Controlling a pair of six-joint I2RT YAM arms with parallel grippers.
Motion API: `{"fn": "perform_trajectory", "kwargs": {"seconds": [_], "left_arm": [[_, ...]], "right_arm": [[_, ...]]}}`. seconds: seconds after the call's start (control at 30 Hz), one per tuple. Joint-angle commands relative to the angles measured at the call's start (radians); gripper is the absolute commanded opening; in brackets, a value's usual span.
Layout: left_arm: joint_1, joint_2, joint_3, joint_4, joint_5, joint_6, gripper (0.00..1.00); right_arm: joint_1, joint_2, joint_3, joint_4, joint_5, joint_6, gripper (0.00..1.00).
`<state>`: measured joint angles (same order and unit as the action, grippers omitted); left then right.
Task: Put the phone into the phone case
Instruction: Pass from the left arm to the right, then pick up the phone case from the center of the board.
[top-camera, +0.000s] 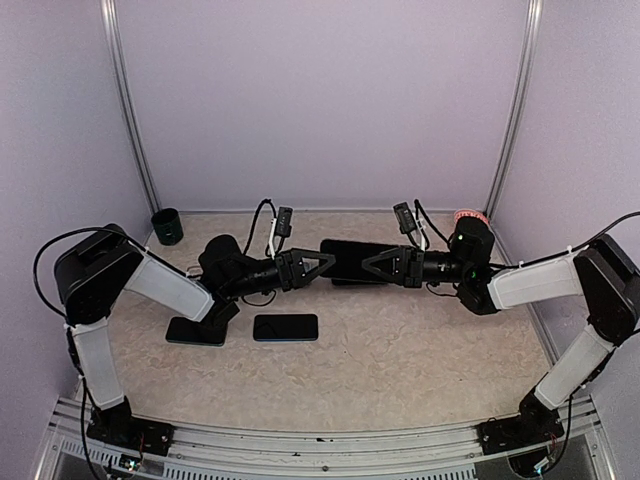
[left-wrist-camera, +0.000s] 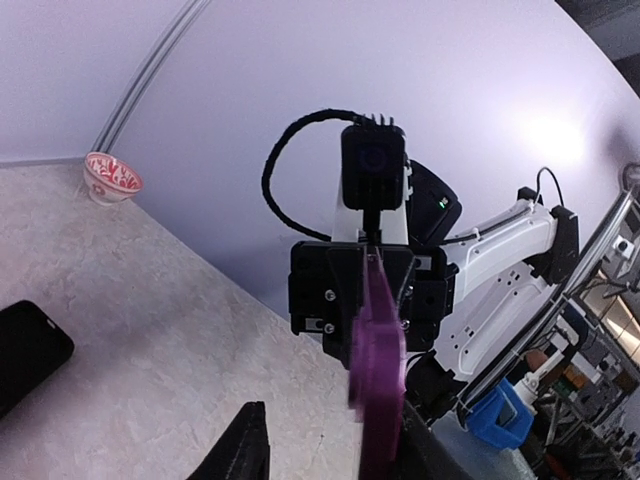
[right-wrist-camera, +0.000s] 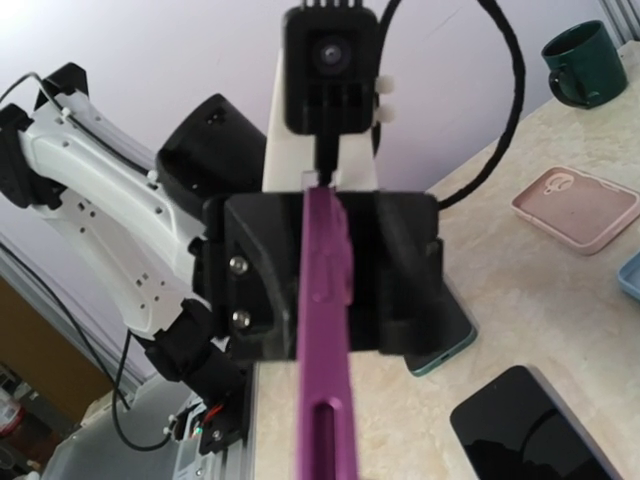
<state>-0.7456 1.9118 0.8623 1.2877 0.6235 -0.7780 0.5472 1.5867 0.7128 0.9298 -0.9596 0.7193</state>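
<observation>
A purple phone case (top-camera: 352, 261) hangs in the air at mid-table between my two grippers, lying flat; its top face looks dark. It shows edge-on in the left wrist view (left-wrist-camera: 378, 350) and the right wrist view (right-wrist-camera: 326, 380). My right gripper (top-camera: 372, 264) is shut on its right end; its own fingers are hidden in the right wrist view. My left gripper (left-wrist-camera: 335, 450) is at the case's left end (top-camera: 325, 264) with jaws apart, the case lying against one finger. A black phone (top-camera: 285, 327) lies on the table in front, also seen in the right wrist view (right-wrist-camera: 530, 430).
A teal-edged phone (top-camera: 195, 331) lies under the left arm (right-wrist-camera: 445, 345). A pink case (right-wrist-camera: 575, 208) and a green mug (top-camera: 167, 226) are at the back left. A red-patterned bowl (top-camera: 468, 216) stands at the back right.
</observation>
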Motion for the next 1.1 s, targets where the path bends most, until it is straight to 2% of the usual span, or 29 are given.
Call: {"fn": "perform_trajectory", "kwargs": {"seconds": [0.0, 0.1, 0.33, 0.43, 0.63, 0.77, 0.9, 1.0, 1.07], "left_arm": [[0.048, -0.053, -0.034, -0.054, -0.087, 0.010, 0.45], [0.060, -0.087, -0.050, -0.120, -0.116, 0.049, 0.61], [0.098, -0.179, -0.084, -0.200, -0.153, 0.101, 0.84], [0.107, -0.212, -0.089, -0.259, -0.183, 0.130, 0.99], [0.125, -0.270, -0.105, -0.362, -0.255, 0.166, 0.99], [0.132, -0.327, -0.105, -0.533, -0.472, 0.206, 0.99], [0.142, -0.400, -0.120, -0.637, -0.641, 0.258, 0.99], [0.149, -0.476, -0.159, -0.673, -0.762, 0.288, 0.99], [0.176, -0.523, -0.175, -0.690, -0.781, 0.285, 0.99]], "right_arm": [[-0.001, -0.039, 0.003, 0.051, -0.040, -0.019, 0.00], [-0.001, -0.051, 0.005, 0.011, -0.029, -0.044, 0.00], [0.000, -0.090, 0.002, -0.121, 0.026, -0.120, 0.00], [-0.001, -0.111, -0.009, -0.159, 0.047, -0.147, 0.00], [0.000, -0.152, -0.006, -0.267, 0.099, -0.212, 0.00], [-0.001, -0.176, -0.008, -0.323, 0.138, -0.245, 0.00], [-0.001, -0.191, -0.014, -0.367, 0.165, -0.278, 0.00], [0.000, -0.195, -0.022, -0.362, 0.170, -0.278, 0.00], [0.000, -0.195, -0.026, -0.354, 0.170, -0.274, 0.00]]}}
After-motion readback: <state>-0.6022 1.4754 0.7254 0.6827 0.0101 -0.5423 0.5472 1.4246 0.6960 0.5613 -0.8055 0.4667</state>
